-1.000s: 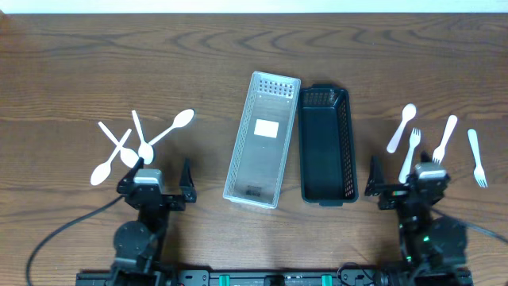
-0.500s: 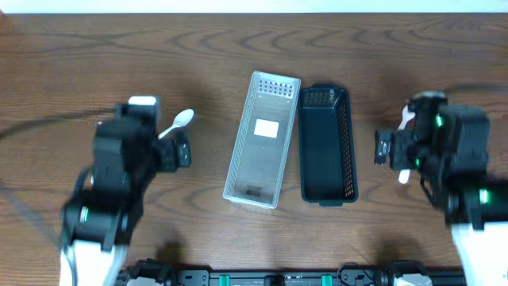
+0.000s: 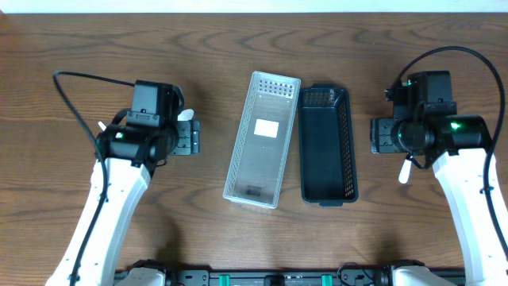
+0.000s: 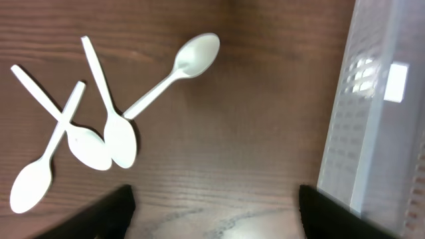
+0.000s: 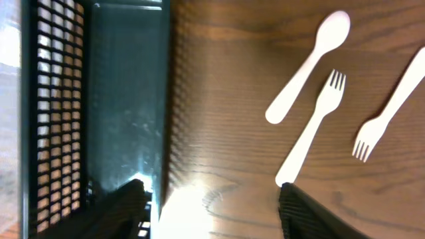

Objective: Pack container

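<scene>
Several white plastic spoons (image 4: 109,109) lie crossed on the table in the left wrist view, ahead and left of my left gripper (image 4: 212,219), which is open and empty. The clear slotted basket (image 3: 262,139) lies at the centre, and its side shows in the left wrist view (image 4: 372,113). The dark mesh basket (image 3: 325,143) lies beside it on the right. My right gripper (image 5: 212,216) is open and empty over bare wood beside the dark basket (image 5: 93,99). A white spoon (image 5: 309,66) and two white forks (image 5: 312,126) (image 5: 392,99) lie ahead and to its right.
In the overhead view my left gripper (image 3: 186,137) hovers left of the clear basket and my right gripper (image 3: 381,135) hovers right of the dark basket. Both arms cover most of the cutlery. Black cables arc off each arm. The wood table runs on to the far edge.
Both arms have dropped slightly and swung out over the table. The grippers now face the baskets from either side. The cutlery and baskets have not moved.
</scene>
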